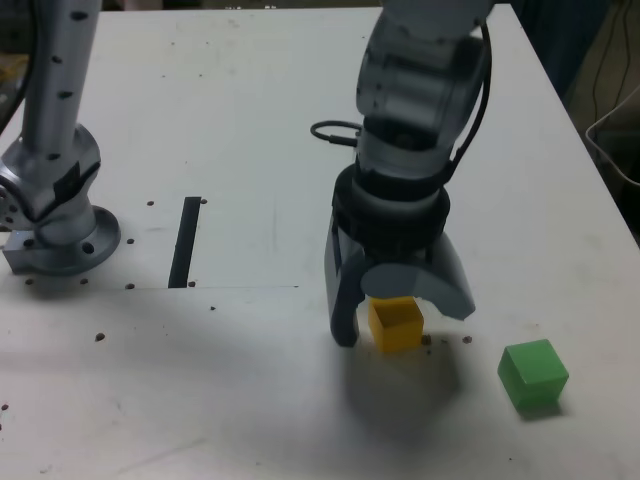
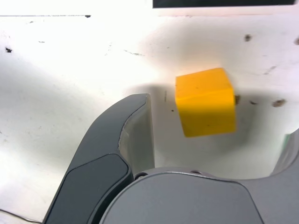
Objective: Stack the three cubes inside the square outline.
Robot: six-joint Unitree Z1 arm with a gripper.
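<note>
Two cubes show: yellow cube (image 1: 396,324) between open gripper (image 1: 400,312) jaws, green cube (image 1: 533,374) apart

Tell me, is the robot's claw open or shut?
Open. The gripper has its jaws spread wide on either side of the yellow cube, with gaps showing in the wrist view.

The yellow cube (image 1: 396,324) sits flat on the white worktop (image 1: 250,400), a small matte block with one face turned toward the exterior camera, and it lies between the two spread fingers of my claw (image 1: 400,315), touched by neither as far as I can tell. The green cube (image 1: 534,374), the same size and also matte, rests on the worktop nearby on the exterior view's right, apart from the yellow one.
</note>
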